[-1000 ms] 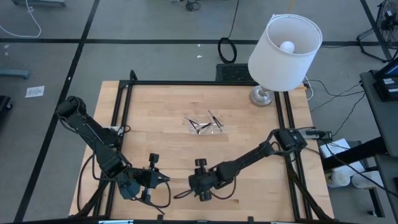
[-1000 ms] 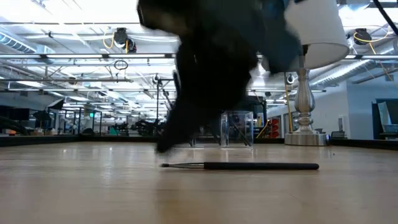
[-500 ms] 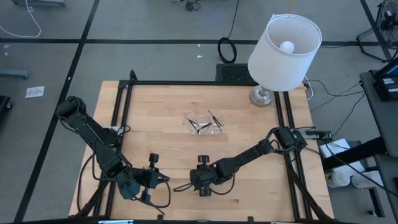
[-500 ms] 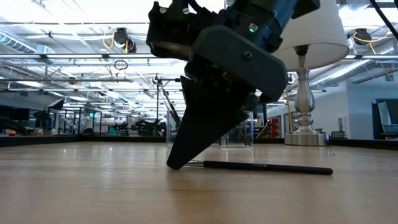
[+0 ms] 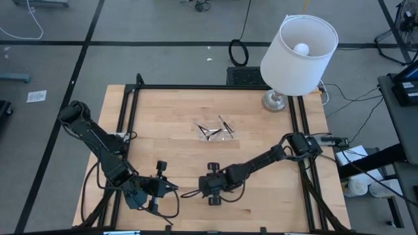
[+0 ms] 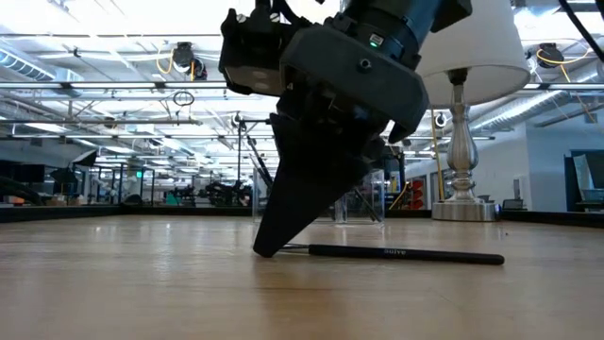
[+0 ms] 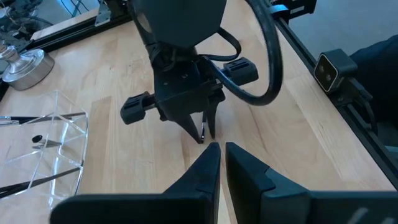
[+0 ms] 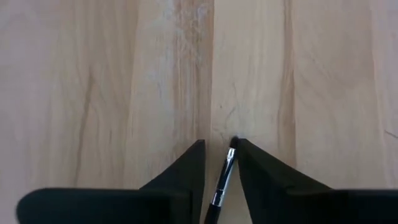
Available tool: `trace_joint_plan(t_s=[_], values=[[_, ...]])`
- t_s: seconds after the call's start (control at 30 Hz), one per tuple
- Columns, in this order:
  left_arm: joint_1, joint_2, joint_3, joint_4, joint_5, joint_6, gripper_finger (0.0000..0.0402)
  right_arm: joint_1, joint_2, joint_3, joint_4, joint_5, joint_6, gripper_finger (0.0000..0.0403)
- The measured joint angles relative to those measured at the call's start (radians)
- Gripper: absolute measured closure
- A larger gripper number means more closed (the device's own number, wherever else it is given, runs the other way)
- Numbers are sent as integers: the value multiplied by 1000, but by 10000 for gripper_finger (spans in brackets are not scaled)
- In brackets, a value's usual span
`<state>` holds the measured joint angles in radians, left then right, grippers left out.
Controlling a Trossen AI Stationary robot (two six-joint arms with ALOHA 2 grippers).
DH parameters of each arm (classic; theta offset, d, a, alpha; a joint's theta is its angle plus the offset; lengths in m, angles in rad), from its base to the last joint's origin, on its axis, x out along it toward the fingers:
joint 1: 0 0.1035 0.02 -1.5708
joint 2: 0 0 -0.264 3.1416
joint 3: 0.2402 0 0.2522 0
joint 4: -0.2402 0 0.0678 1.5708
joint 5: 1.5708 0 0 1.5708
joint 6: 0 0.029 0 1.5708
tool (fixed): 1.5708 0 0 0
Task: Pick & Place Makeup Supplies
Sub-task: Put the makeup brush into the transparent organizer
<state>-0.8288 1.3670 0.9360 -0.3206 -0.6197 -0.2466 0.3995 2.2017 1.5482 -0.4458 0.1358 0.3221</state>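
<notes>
One makeup stick (image 6: pixel 396 252), thin and dark, lies flat on the wooden table near its front edge; it also shows in the high view (image 5: pixel 189 194). My right gripper (image 8: pixel 219 148) (image 6: pixel 266 249) is down at the stick's left end, open, one finger on each side of that end. A small clear tray (image 5: pixel 215 130) at mid-table has several more sticks lying in it. My left gripper (image 7: pixel 221 152) (image 5: pixel 175 188) hangs above the table just left of the right one, shut on nothing. My right gripper has the stick's left end (image 8: pixel 232 147) between its fingers. That end lies against the inner side of one finger (image 8: pixel 249 163), and a gap shows to the other. The fingers slant down from the table's right, along the stick. The stick lies flat on the table.
A lamp with a white shade (image 5: pixel 299 46) stands at the table's far right corner on a silver base (image 5: pixel 275 100). Black frame rails (image 5: pixel 130 130) run along the table's left, far and right sides. Bare wood lies between the tray and the grippers.
My right gripper has come down and toward the table's right until its fingertips reach the tabletop at the stick's left end. The stick has slid a little toward the table's right edge and still lies flat.
</notes>
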Motion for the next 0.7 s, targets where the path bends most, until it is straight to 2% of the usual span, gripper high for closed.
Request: trace_joint_plan(t_s=[0.33,0.47,0.7], values=[[0,0,0,0,0,-3,366,-25,83,2,-20,-101,24,394],[0,0,0,-1,0,-2,366,-29,87,3,-21,-129,17,400],[0,0,0,-1,0,-3,366,-19,54,-3,19,-87,-24,402]])
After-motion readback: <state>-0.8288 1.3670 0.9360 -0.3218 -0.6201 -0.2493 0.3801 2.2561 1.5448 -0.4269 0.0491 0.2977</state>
